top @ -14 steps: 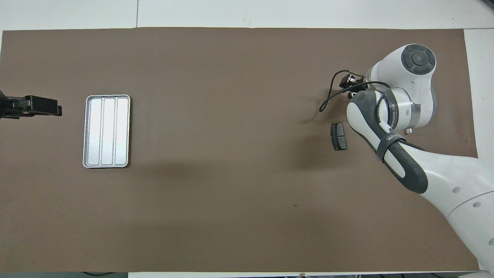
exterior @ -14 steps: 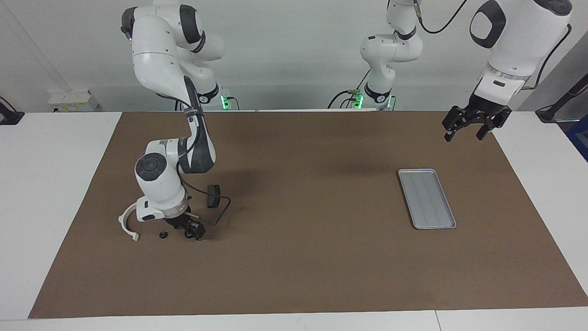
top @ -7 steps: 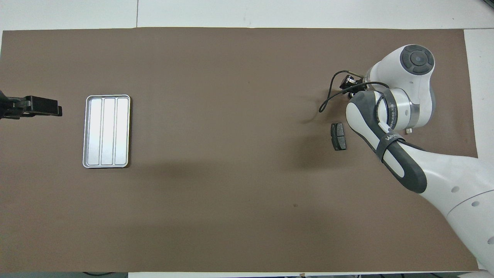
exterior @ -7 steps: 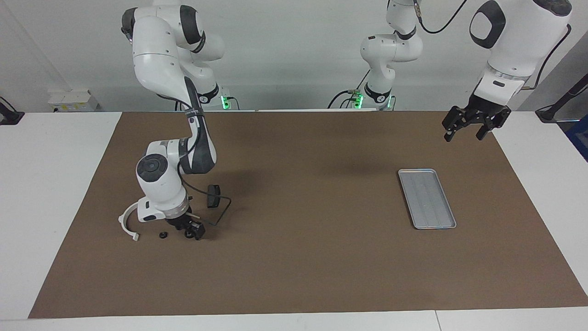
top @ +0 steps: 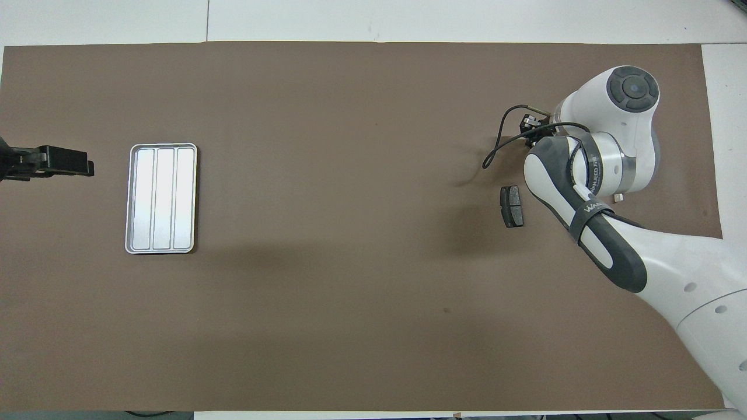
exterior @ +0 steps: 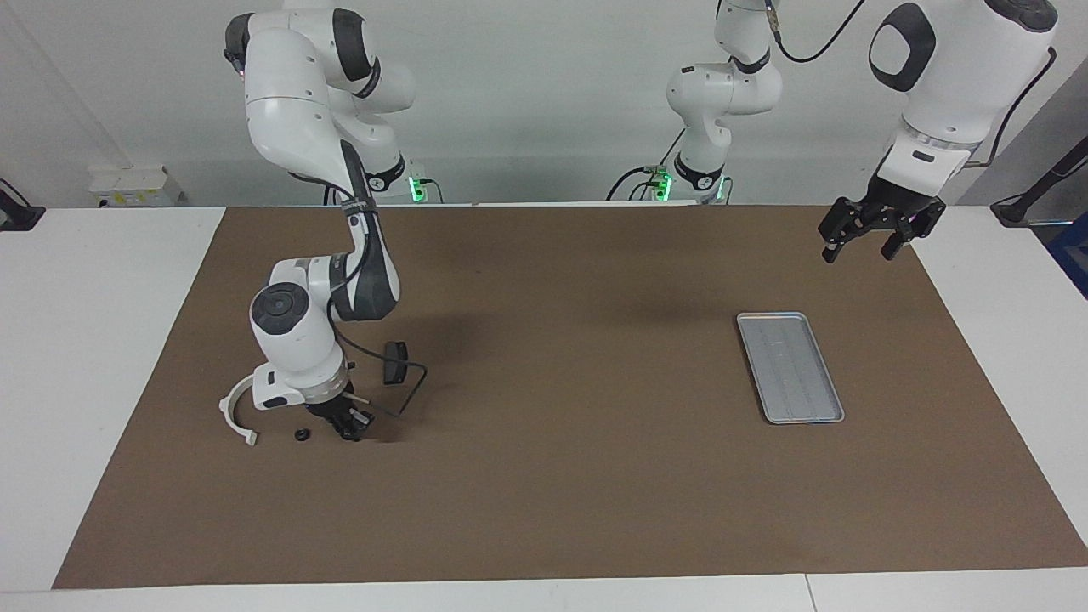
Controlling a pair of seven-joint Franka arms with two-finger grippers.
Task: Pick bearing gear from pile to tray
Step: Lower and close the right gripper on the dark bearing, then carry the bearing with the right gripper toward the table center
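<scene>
Underneath everything lies a brown mat covering most of a white table, with a pale wall rising past the robots' bases. Down at the mat, at the right arm's end of the table, the right gripper sits among the pile, its own wrist covering it from above. Its fingers are drawn close together at the mat, but whether they have hold of any piece cannot be told. Just beside it lies a tiny black round piece, and next along toward the table's edge a white half-ring bracket, partly tucked under the wrist. A dark grey plate lies nearer to the robots, and a thin black cable loops from the wrist over the mat next to it. Well apart, toward the left arm's end, the tray rests flat with nothing in it. The left gripper waits in the air over the mat's edge, jaws spread wide, holding nothing.
</scene>
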